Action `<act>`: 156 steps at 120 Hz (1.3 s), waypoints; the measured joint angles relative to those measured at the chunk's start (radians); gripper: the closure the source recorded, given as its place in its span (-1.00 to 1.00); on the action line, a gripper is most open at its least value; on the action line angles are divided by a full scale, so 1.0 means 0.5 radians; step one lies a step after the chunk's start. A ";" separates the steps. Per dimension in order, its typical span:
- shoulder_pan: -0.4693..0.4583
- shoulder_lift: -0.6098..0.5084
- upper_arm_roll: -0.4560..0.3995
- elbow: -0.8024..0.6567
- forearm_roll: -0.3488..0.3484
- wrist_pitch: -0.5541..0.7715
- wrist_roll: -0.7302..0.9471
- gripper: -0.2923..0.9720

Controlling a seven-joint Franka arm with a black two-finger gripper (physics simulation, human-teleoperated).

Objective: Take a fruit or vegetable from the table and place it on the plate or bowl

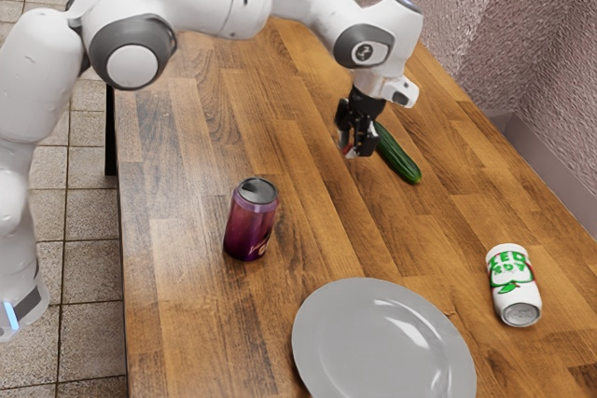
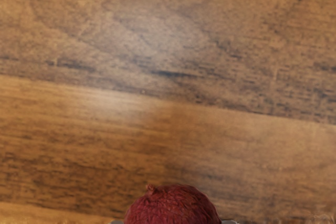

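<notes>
A small dark red fruit [image 2: 172, 205] with bumpy skin sits just under my hand, held above the wooden tabletop. In the exterior view only a sliver of the red fruit [image 1: 352, 148] shows between the black fingers. My gripper [image 1: 358, 144] stands low over the table's far middle, shut on this fruit from two sides. A green cucumber [image 1: 398, 156] lies right beside the gripper, toward the exterior view's right. The grey plate [image 1: 382, 347] rests at the table's near edge, well apart from the gripper.
A purple can [image 1: 250, 219] stands upright between the gripper and the plate, toward the exterior view's left. A white can with green print [image 1: 513, 283] lies on its side at the right. A wall runs behind the table's far right.
</notes>
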 joint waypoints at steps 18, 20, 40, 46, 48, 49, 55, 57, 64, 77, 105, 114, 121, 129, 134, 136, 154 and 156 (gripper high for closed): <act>-0.201 -0.054 -0.077 -0.003 0.017 -0.017 -0.016 0.30; -0.210 -0.062 -0.111 -0.004 0.030 -0.020 -0.021 0.30; -0.236 -0.150 -0.486 -0.007 0.185 -0.098 -0.126 0.30; -0.228 -0.156 -0.561 -0.016 0.226 -0.114 -0.164 0.30; -0.226 -0.158 -0.587 -0.018 0.240 -0.118 -0.177 0.30; -0.226 -0.159 -0.599 -0.019 0.246 -0.120 -0.183 0.30; -0.225 -0.163 -0.660 -0.022 0.275 -0.132 -0.223 0.30; -0.224 -0.164 -0.682 -0.023 0.283 -0.135 -0.237 0.30; -0.222 -0.169 -0.766 -0.026 0.316 -0.145 -0.288 0.30; -0.228 -0.172 -0.878 -0.033 0.376 -0.157 -0.384 0.30; -0.225 -0.169 -1.041 -0.068 0.431 -0.167 -0.582 0.30; -0.231 -0.173 -1.138 -0.073 0.471 -0.175 -0.655 0.30; -0.231 -0.173 -1.192 -0.086 0.489 -0.180 -0.713 0.30; -0.230 -0.172 -1.226 -0.097 0.502 -0.174 -0.778 0.30; -0.227 -0.171 -1.236 -0.111 0.506 -0.155 -0.816 0.30; -0.226 -0.170 -1.238 -0.117 0.508 -0.142 -0.830 0.30; -0.225 -0.165 -1.247 -0.160 0.515 -0.011 -0.944 0.30; -0.226 -0.165 -1.248 -0.165 0.515 0.007 -0.955 0.29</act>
